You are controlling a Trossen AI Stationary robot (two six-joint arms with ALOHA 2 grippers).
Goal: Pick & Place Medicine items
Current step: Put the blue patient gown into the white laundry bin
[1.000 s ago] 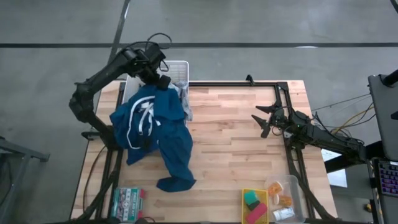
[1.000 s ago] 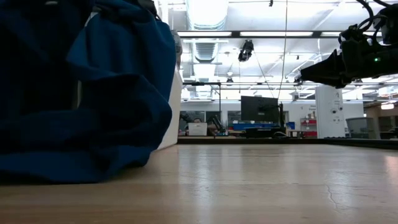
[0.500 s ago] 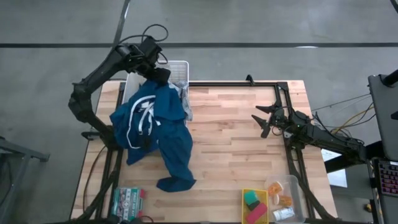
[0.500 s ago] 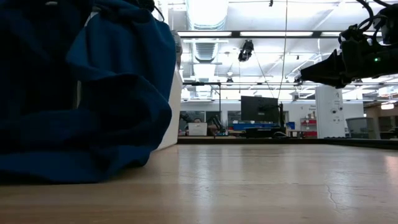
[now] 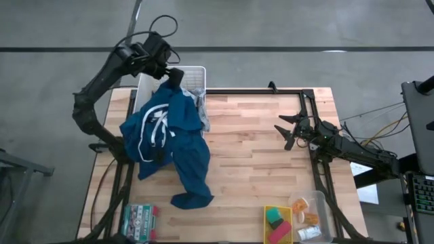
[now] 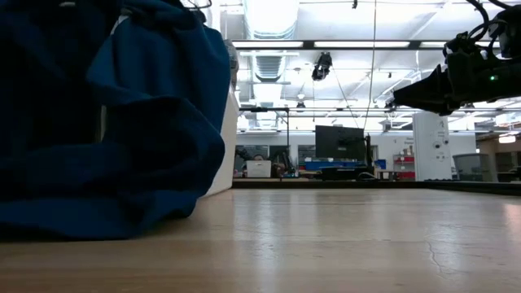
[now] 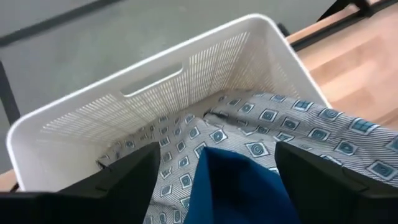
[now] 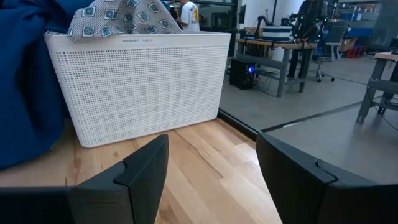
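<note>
The medicine items lie in a clear tub [image 5: 313,215] at the table's near right corner: a small white carton [image 5: 308,233] and tiny orange pieces [image 5: 310,219]. No gripper is near them. My left gripper [image 5: 175,74] hangs open over the white basket [image 5: 195,72] at the far left. Below it, between its fingers [image 7: 214,155], lies the top of a blue garment [image 7: 233,186]. The garment [image 5: 169,142] hangs over the basket's rim and spreads onto the table. My right gripper [image 5: 286,133] waits open and level at the right side.
A grey patterned cloth [image 7: 261,124] lies in the basket. A yellow tray [image 5: 278,224] with green and pink blocks sits beside the tub. A flat green-and-white box [image 5: 139,218] lies at the near left corner. Bare wood [image 5: 251,149] spans the table's middle.
My left gripper has let go of the blue garment's upper end and risen, drawing back toward the table's far edge over the basket. The garment stays draped over the basket's rim as before.
</note>
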